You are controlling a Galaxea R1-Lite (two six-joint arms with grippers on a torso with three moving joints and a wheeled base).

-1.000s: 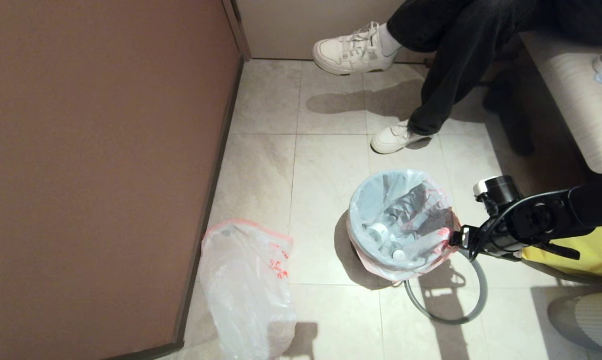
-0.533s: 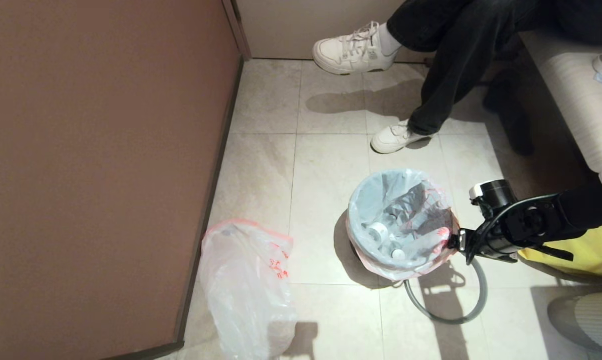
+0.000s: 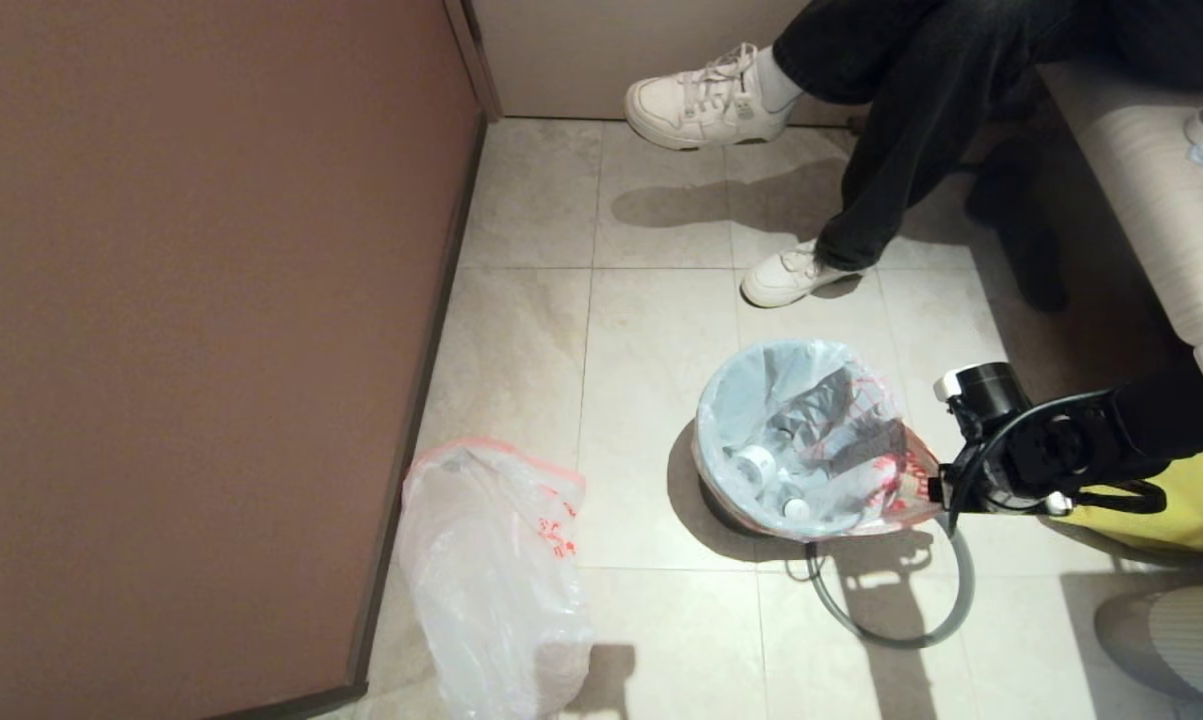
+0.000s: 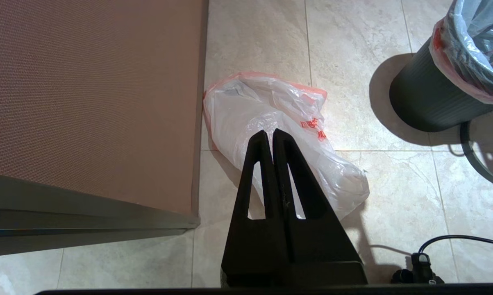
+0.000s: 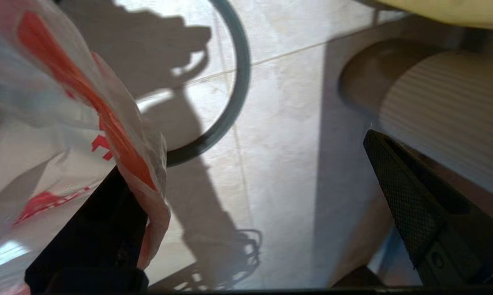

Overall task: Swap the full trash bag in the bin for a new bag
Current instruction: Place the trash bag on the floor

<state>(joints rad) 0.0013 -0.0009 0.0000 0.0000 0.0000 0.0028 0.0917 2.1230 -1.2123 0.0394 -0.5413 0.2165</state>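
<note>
Head view showed right end effector [image 3: 936,490] wide open, holding nothing, one finger under full trash bag [image 3: 811,440] edge; thin film could slip or tear, tipping bin [image 4: 428,102].

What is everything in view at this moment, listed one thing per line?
Full trash bag: one, whitish with pink-red edge, lining the bin, white cup shapes inside.
Bin: one, dark, on the floor tiles right of centre.
Grey hoop: one, lying on the floor beside the bin, not on it.
New bag: one, whitish with red print, on the floor by the brown panel.
Brown panel: one, left side.
Seated person's legs: two, dark trousers, white shoes, beyond the bin.
Yellow thing: one, right edge, under the arm.
Right gripper: open, at the full bag's rim; one finger lies against the film.
Left gripper: shut, above the new bag.
</note>
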